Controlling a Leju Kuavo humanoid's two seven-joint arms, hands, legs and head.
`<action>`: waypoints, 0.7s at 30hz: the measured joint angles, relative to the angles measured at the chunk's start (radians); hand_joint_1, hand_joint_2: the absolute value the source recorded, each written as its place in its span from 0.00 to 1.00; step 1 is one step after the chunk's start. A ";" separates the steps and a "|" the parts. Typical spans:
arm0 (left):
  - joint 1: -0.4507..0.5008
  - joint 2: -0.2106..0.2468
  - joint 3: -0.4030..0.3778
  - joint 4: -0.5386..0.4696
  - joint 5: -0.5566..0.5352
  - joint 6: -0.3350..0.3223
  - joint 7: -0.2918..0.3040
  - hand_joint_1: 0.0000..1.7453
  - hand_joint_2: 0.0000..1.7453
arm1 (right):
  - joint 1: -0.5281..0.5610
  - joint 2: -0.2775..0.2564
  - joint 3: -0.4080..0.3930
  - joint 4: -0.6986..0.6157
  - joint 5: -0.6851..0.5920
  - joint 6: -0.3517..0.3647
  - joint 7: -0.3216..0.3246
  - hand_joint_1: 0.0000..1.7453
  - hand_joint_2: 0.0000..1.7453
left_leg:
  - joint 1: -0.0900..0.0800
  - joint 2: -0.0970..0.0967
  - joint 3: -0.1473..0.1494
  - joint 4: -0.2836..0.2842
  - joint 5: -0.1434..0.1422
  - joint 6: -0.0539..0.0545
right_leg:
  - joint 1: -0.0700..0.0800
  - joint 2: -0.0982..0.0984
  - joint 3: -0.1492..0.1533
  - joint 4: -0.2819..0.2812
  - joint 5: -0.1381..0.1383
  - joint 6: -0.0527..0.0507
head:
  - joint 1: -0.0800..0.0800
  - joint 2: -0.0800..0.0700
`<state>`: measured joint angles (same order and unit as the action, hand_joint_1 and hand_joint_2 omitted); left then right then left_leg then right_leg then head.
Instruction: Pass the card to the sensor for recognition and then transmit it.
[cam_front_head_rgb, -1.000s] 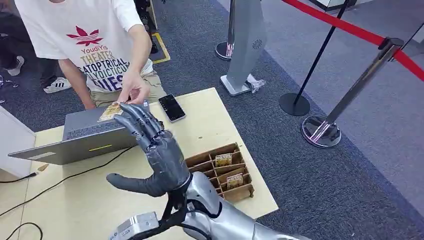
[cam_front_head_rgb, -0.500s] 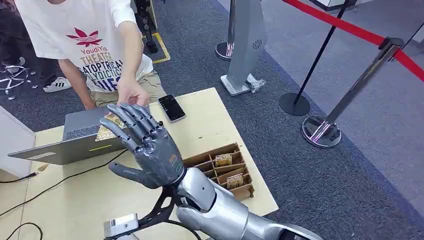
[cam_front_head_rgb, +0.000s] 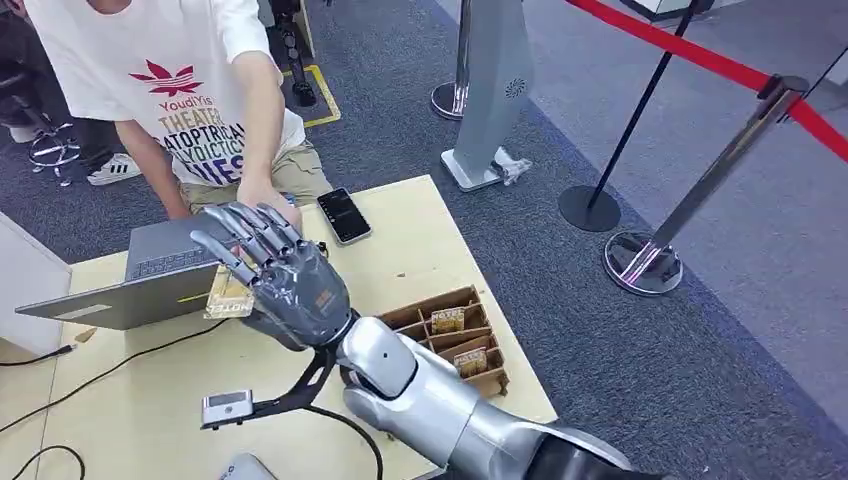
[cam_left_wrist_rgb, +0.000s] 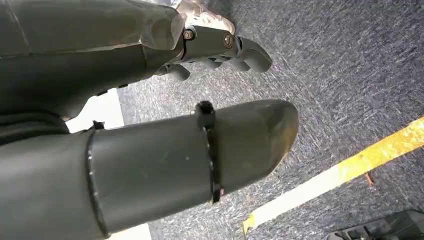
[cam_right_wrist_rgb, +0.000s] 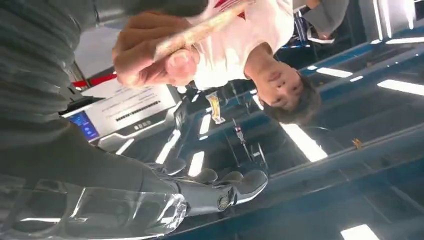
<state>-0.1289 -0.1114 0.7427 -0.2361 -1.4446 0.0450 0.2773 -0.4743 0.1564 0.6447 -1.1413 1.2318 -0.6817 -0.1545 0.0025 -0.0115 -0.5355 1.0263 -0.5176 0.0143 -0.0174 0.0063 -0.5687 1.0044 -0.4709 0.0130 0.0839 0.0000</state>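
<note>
My right hand (cam_front_head_rgb: 290, 285) hovers above the wooden table (cam_front_head_rgb: 420, 235) by the laptop's front edge, fingers spread and palm turned away from me. A yellowish card (cam_front_head_rgb: 228, 295) shows just left of the palm. In the right wrist view a person's hand (cam_right_wrist_rgb: 150, 60) pinches that card (cam_right_wrist_rgb: 200, 30) between thumb and fingers, while my own fingers (cam_right_wrist_rgb: 220, 192) stay stretched out apart from it. The person's forearm (cam_front_head_rgb: 262, 150) reaches down behind my fingertips. My left hand (cam_left_wrist_rgb: 100, 60) hangs over grey carpet and holds nothing.
A grey laptop (cam_front_head_rgb: 150, 275) lies open at the table's left and a black phone (cam_front_head_rgb: 343, 215) lies behind my hand. A cardboard divider box (cam_front_head_rgb: 450, 340) holding more cards sits at the right edge. Cables cross the table's left. Stanchions with red rope stand on the carpet to the right.
My right hand has reached slightly further out and to the left. The card has come down to the laptop's front edge, the person's hand following.
</note>
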 joint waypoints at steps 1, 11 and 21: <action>0.000 0.000 0.000 0.000 0.003 0.000 0.000 0.00 0.00 | -0.003 0.001 -0.002 0.007 -0.007 0.000 -0.002 0.83 1.00 | 0.000 0.000 0.000 0.000 0.000 0.000 | 0.000 0.000 0.000 0.000 0.000 0.000 | 0.000 0.000; 0.005 0.005 0.001 0.000 0.027 0.010 -0.007 0.00 0.00 | -0.021 0.021 -0.002 0.051 -0.051 0.000 -0.013 0.89 1.00 | 0.000 0.000 0.000 0.000 0.000 0.000 | 0.000 0.000 0.000 0.000 0.000 0.000 | 0.000 0.000; 0.010 0.006 0.005 0.000 0.039 0.018 -0.008 0.00 0.00 | -0.031 0.034 -0.001 0.072 -0.065 0.000 -0.014 0.87 1.00 | 0.000 0.000 0.000 0.000 0.000 0.000 | 0.000 0.000 0.000 0.000 0.000 0.000 | 0.000 0.000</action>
<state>-0.1186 -0.1049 0.7481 -0.2361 -1.4057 0.0629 0.2693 -0.5055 0.1900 0.6435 -1.0693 1.1666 -0.6817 -0.1682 0.0025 -0.0115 -0.5356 1.0263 -0.5176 0.0143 -0.0175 0.0063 -0.5687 1.0044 -0.4708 0.0130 0.0839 0.0000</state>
